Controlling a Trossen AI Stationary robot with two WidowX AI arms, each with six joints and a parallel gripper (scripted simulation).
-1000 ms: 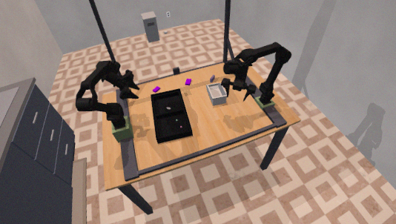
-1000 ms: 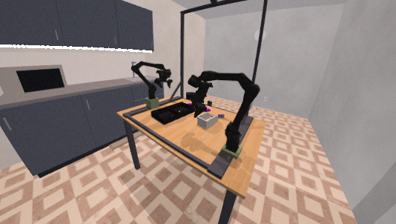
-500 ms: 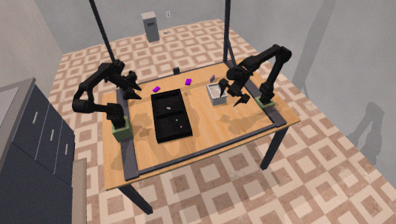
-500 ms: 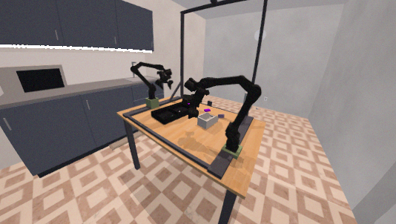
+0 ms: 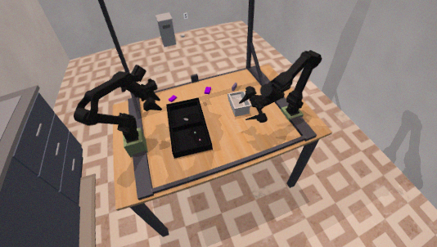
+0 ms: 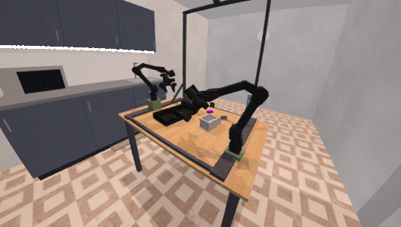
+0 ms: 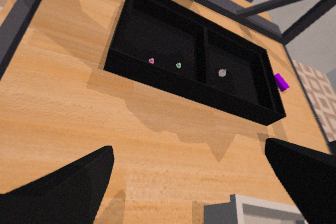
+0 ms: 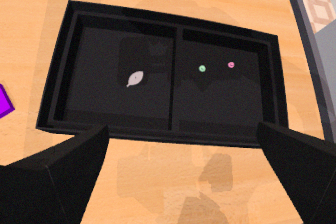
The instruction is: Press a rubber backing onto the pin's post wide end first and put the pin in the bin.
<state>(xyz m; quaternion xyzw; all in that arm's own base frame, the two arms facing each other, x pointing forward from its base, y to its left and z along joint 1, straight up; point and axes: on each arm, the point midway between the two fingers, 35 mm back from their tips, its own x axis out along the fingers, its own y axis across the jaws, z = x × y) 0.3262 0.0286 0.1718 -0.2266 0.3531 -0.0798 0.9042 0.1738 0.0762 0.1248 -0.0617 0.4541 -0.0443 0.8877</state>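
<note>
A black two-compartment tray [image 5: 188, 127] lies mid-table. A silver leaf-shaped pin [image 8: 136, 78] lies in one compartment; it also shows in the left wrist view [image 7: 222, 72]. A green backing [image 8: 202, 68] and a pink backing [image 8: 231, 64] lie loose in the other compartment. The grey bin [image 5: 238, 102] stands beside the tray. My left gripper [image 5: 250, 108] hangs open and empty above the bin's near side; in its own view [image 7: 188, 147] the fingers are spread wide. My right gripper [image 5: 151, 104] is open and empty above the table on the tray's other side, as its own view [image 8: 181, 127] shows.
Two purple blocks [image 5: 173, 97] [image 5: 208, 90] and a paler one [image 5: 234, 85] lie on the table behind the tray and bin. A dark frame rail runs along the table edges, with two tall posts at the back.
</note>
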